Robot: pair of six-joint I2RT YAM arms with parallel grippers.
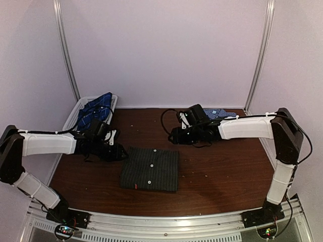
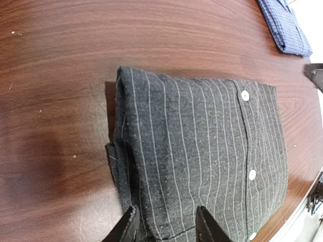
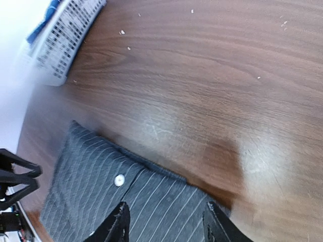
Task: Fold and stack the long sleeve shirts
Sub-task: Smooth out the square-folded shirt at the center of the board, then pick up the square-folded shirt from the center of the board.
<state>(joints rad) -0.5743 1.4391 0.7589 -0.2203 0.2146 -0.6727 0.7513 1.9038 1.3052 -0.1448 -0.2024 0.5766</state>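
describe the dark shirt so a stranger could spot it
On the brown table, look near the middle, toward the front edge. The charcoal shirt lies folded into a rectangle; pale pinstripes set it apart from the blue plaid shirt and blue check shirt behind.

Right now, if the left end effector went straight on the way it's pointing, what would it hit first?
The folded charcoal pinstriped shirt. In the wrist view, the left end effector points onto it, fingers spread over the cloth. How much gap remains is unclear.
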